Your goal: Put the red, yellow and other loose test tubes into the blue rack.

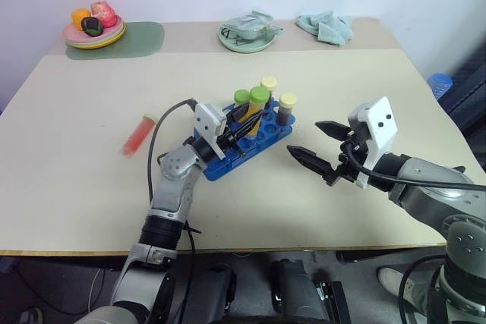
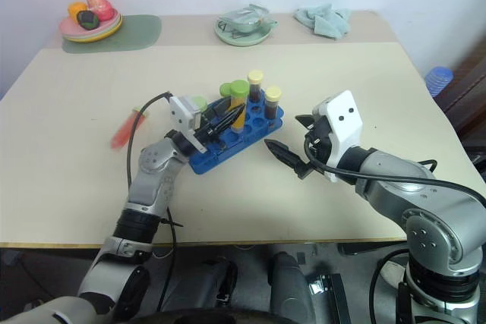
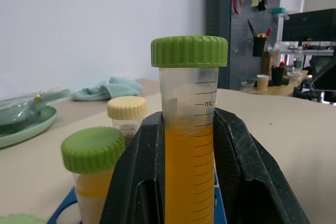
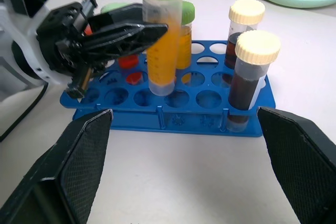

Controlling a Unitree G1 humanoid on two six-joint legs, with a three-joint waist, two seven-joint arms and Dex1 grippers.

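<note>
The left gripper (image 1: 241,128) is clenched on an orange-yellow test tube (image 4: 160,61) with a green cap, holding it upright with its tip just above the holes of the blue rack (image 4: 210,116). Beyond its fingers, a second green-capped orange tube (image 3: 94,182) and two cream-capped dark brown tubes (image 4: 249,77) stand in the rack. The red test tube (image 1: 139,135) lies flat on the table (image 1: 76,187), well apart on the gripper's outer side. The right gripper (image 1: 319,146) hovers with fingers spread wide and nothing between them, just beside the rack's near end.
</note>
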